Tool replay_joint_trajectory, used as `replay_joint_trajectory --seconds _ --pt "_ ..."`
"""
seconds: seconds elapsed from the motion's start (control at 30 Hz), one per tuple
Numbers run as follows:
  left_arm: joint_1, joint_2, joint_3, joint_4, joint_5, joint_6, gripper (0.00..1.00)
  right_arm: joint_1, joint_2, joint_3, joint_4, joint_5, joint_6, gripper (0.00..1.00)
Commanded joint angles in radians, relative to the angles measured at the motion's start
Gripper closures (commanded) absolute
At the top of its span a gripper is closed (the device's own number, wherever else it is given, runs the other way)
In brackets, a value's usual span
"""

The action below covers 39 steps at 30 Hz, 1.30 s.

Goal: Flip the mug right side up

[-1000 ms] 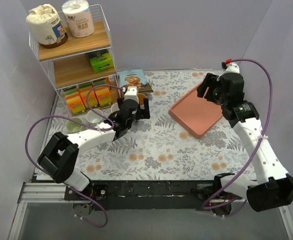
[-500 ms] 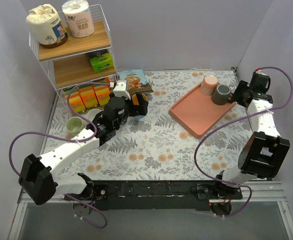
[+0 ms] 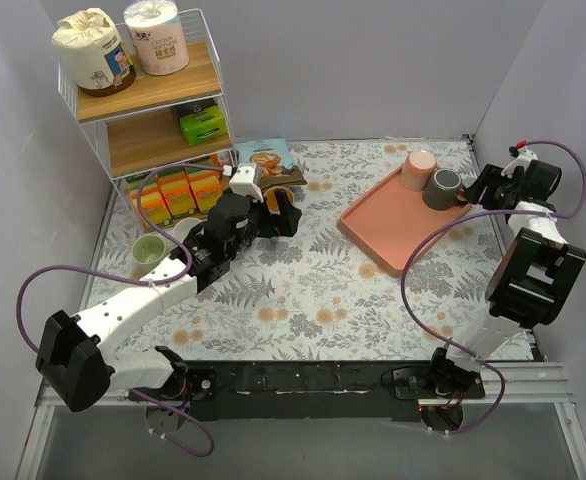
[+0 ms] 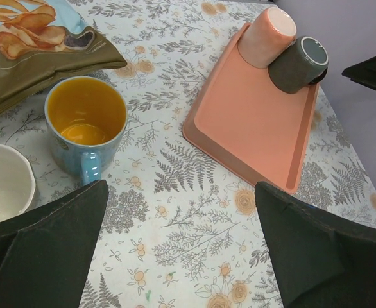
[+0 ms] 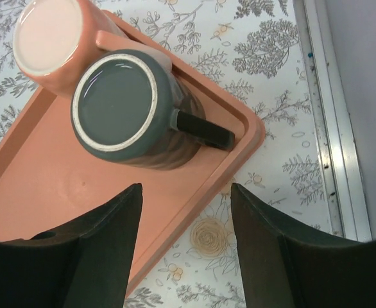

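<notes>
A grey mug [image 5: 127,109] stands upside down at the far end of a salmon tray [image 5: 59,186], its handle pointing toward the tray's right rim. A pink mug [image 5: 53,42] stands upside down against it. Both show in the top view, grey [image 3: 441,188] and pink [image 3: 419,170]. My right gripper [image 5: 185,192] is open and empty, just off the tray's right edge beside the grey mug. My left gripper [image 4: 181,244] is open and empty above the table, near an upright blue mug with a yellow inside [image 4: 85,125].
A white bowl [image 4: 2,186] and a chip bag [image 4: 34,38] lie beside the blue mug. A wire shelf rack [image 3: 143,100] with boxes and paper rolls stands at the back left, a small green cup [image 3: 148,250] before it. The table's metal edge [image 5: 332,128] runs right of the tray.
My right arm swung from above the tray out to the far right and now sits beside the tray's end. My left arm rose and its gripper turned slightly.
</notes>
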Motion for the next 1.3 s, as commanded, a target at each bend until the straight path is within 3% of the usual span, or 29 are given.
replay_joint_trajectory --seconds 0.0,0.2,0.37,0.67,0.87,1.13,1.27 --pt "-0.006 -0.036 -0.002 -0.021 0.027 -0.003 0.02 -0.059 0.03 0.013 0.218 -0.223 0.012 0.36" --pt "-0.006 0.015 0.02 -0.026 0.036 0.012 0.02 -0.074 0.085 0.033 0.277 -0.323 0.018 0.36" --pt "-0.004 0.044 0.041 -0.047 0.03 0.036 0.02 -0.073 0.137 0.045 0.31 -0.294 0.059 0.42" --pt "-0.004 0.063 0.047 -0.066 0.03 0.037 0.02 0.088 0.06 -0.147 0.522 0.101 -0.003 0.47" --pt "-0.006 0.046 0.041 -0.077 0.018 0.035 0.02 0.179 0.066 -0.138 0.545 0.332 -0.026 0.52" --pt "-0.006 0.027 0.017 -0.08 0.001 0.023 0.02 0.205 -0.026 -0.161 0.571 0.284 -0.086 0.54" --pt "-0.004 0.029 0.015 -0.078 -0.002 0.021 0.02 0.203 -0.027 -0.072 0.466 0.241 -0.117 0.49"
